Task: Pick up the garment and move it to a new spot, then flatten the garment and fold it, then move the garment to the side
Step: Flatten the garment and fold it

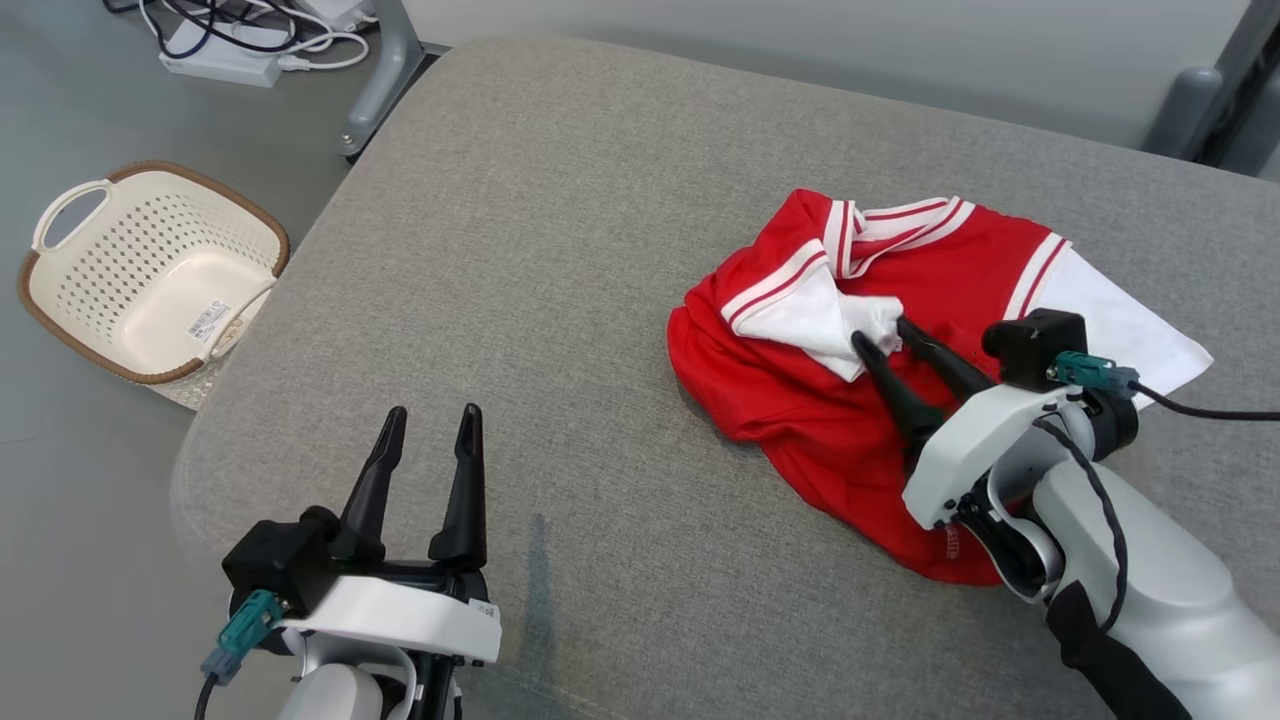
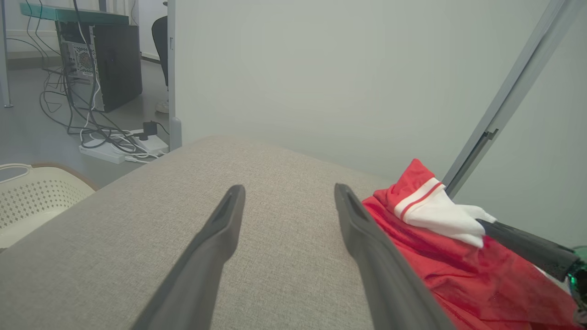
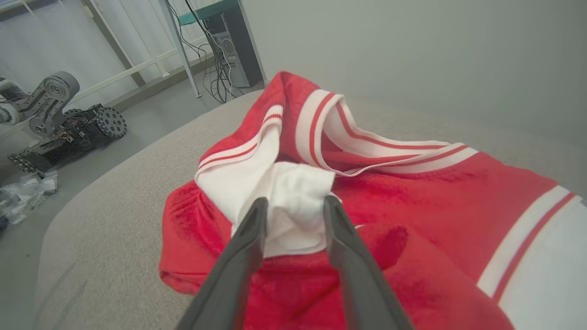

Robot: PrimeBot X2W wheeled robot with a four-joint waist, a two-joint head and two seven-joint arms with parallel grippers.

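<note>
Right gripper [image 3: 296, 205] around garment's [image 3: 426, 201] white sleeve [image 3: 293, 181]

cream basket [image 1: 130, 250] (brown rim, label inside): left edge, on floor | power strip [image 1: 225, 62] and cables: upper left | grey fabric surface [image 1: 520, 250]: centre | computer tower [image 2: 110, 64]: upper left

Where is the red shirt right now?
In the head view the garment lies crumpled on the right side of the grey cushion, its white sleeve between the fingers of the right gripper.
</note>
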